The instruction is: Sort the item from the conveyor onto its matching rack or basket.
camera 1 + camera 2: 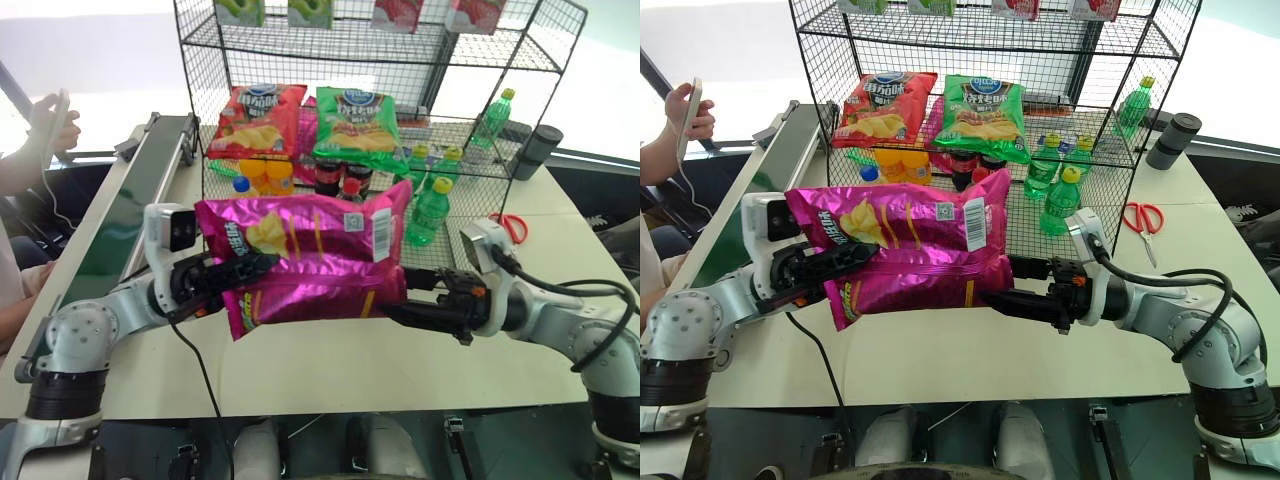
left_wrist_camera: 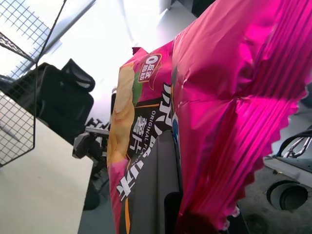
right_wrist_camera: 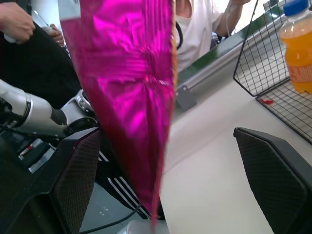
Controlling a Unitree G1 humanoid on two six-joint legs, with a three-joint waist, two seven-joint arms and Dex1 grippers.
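Pink chips bag [image 1: 305, 262] held sideways in the air, crinkled, barcode showing. It hangs in front of the black wire rack [image 1: 400, 150], right of the conveyor [image 1: 125, 215].

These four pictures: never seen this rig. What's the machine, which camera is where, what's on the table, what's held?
It is a two-armed humanoid robot. Two pictures come from its head camera, looking down over both arms; the other two come from cameras on each wrist, looking along the fingers.

The left claw is shut on one end of a pink chips bag, held above a pale table. The right claw is open, its fingers either side of the bag's other end.

On the table stands a black wire rack holding red and green chips bags and bottles. A green conveyor runs along the left; scissors lie on the right.
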